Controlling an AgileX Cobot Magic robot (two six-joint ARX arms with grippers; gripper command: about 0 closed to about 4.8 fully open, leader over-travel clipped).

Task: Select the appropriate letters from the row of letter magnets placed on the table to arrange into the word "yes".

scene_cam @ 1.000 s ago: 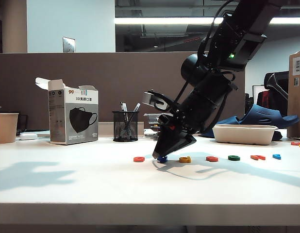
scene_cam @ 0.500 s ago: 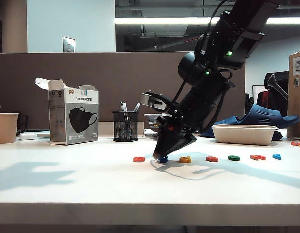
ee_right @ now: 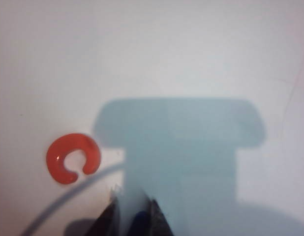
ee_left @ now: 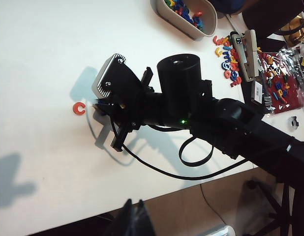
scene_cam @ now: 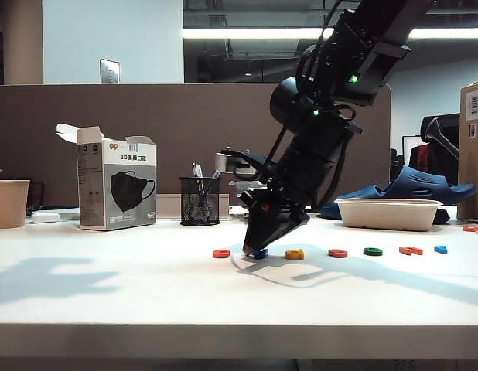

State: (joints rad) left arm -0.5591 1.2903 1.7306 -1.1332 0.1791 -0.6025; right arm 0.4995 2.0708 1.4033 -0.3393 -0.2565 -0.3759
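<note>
Step in hand: judging by the scene, turning the dark blue letter (scene_cam: pixel 260 253) in place in the row of letters (scene_cam: pixel 330 252) to start the word "yes".
Right gripper (scene_cam: pixel 255 250): tips down on the table (scene_cam: pixel 146 297), about midway between its left and right edges and well back from the pale front edge; jaws narrow, and the right wrist view shows a blue piece (ee_right: pixel 138 219) between the two fingertips (ee_right: pixel 109 218), so it looks pinched on the dark blue letter.
Left gripper (ee_left: pixel 135 222): only a dark sliver shows in the left wrist view, high above the table near its front edge; I cannot tell whether it is wide or narrow.
Where the letters lie: the dark blue one is second from the left end of the row, with an orange-red C-shaped letter (scene_cam: pixel 221 253) just beside it toward the left edge and a yellow letter (scene_cam: pixel 295 253) just beside it toward the right edge. The red letter (scene_cam: pixel 338 253) and green letter (scene_cam: pixel 373 251) wait further right.
Doing it well: turn it on the spot without moving sideways, so the neighbours are not dragged out of line.
Grip check: the letter is flat and thin; it could slip if the hold is only on an edge.
Placement: choose bare table toward the front edge, leaving room to the right for two more letters.
</note>
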